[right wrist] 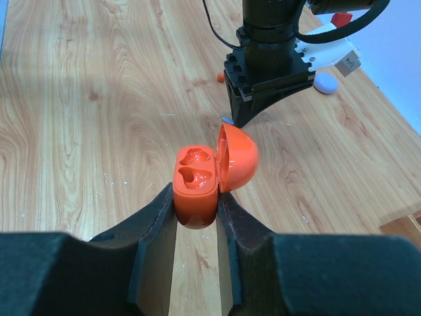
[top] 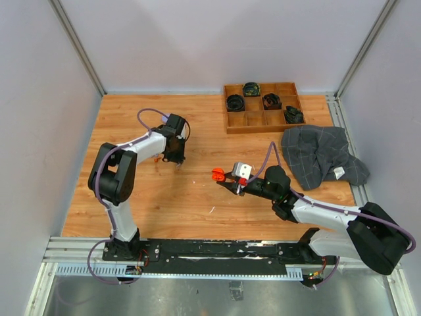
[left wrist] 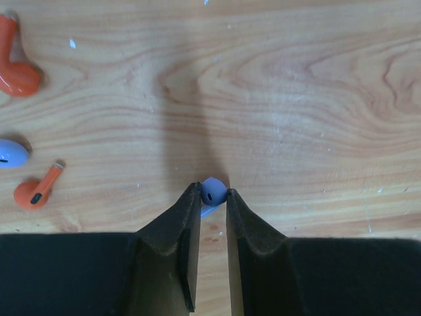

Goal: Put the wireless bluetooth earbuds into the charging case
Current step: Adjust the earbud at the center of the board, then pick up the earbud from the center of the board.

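My left gripper (left wrist: 214,191) is shut on a pale lilac earbud (left wrist: 214,190), pinched at the fingertips just above the wood; in the top view it (top: 174,158) points down at the table's left middle. Two orange-red earbuds (left wrist: 18,68) (left wrist: 36,191) and another lilac one (left wrist: 9,153) lie to its left. My right gripper (right wrist: 196,192) is shut on an orange-red charging case (right wrist: 196,184), lid open, both sockets empty, held above the table's middle (top: 218,175). The left gripper (right wrist: 253,108) shows beyond it in the right wrist view.
A wooden compartment tray (top: 235,121) with several black cases stands at the back right. A grey checked cloth (top: 322,155) lies right of it. A pale round case (right wrist: 325,82) sits behind the left gripper. A thin white sliver (top: 212,210) lies near the front.
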You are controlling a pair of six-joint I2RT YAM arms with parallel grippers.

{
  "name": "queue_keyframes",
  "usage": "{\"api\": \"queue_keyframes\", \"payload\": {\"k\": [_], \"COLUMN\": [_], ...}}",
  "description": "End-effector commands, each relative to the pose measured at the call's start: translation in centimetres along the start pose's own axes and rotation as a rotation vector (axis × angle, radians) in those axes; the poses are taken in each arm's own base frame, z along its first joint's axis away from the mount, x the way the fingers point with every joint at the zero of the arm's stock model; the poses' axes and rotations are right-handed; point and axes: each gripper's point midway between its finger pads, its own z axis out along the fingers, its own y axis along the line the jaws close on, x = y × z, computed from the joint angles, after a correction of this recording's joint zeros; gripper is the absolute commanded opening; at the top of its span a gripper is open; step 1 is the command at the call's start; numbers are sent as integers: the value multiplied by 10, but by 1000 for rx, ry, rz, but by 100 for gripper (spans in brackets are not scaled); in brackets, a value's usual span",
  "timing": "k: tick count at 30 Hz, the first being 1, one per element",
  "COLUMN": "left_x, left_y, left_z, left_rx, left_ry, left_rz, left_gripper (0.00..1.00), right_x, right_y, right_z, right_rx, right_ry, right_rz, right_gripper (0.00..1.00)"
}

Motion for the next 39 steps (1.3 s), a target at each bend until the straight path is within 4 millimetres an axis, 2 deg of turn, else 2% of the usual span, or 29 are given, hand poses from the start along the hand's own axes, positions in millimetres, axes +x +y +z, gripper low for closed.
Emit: {"api": "queue_keyframes", "payload": {"k": [1, 9, 13, 18, 29, 36, 39], "left_x": [-12, -30, -44, -63, -78, -78, -75], "left_y": [6, 17, 30, 57, 84, 85, 89], "left_z": [1, -13, -22, -28, -4, 13, 20], "left_rx": [-41, -58, -74, -97, -108, -98, -105], "left_ry": [-12, -41, -72, -100, -57, -19, 1], "left_rz": [-22, -54, -85, -136, -168, -158, -158], "left_gripper": [26, 42, 44, 44, 43, 43, 39], "right_x": [-10, -8, -8, -7, -5, -5, -4], "right_y": [1, 3, 3, 3, 3, 3, 3], "right_z": [1, 0, -1, 0, -1, -1, -1], "right_rx": [6, -1, -1, -3, 1, 0, -1], "right_ry": [-24, -22, -22, -18, -13, -13, -11], "right_rz": [-41, -44, -47, -46, -52, -53, -53], "right_gripper": [1, 1, 1, 1, 1, 1, 1]}}
